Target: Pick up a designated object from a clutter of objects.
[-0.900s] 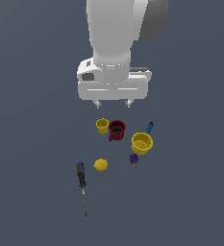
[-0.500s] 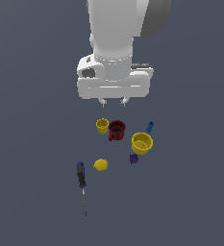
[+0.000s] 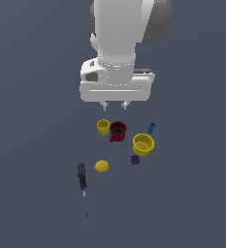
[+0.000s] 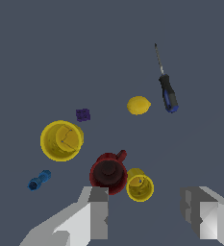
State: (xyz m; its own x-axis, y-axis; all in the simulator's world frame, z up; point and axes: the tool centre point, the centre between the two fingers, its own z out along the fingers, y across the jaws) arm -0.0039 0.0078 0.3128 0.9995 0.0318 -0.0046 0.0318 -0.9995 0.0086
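The dark red mug stands upright on the grey floor, its loop handle pointing toward the lemon. A small yellow cup touches its side; a larger yellow cup stands apart on the other side. My gripper hangs open above the mug and small cup, holding nothing. In the wrist view one finger sits just over the mug's rim edge.
A yellow lemon and a blue-and-black screwdriver lie beyond the cups. A small blue piece and a small purple piece flank the larger cup.
The gripper has shifted slightly toward the exterior view's right and a little lower. The objects have not moved.
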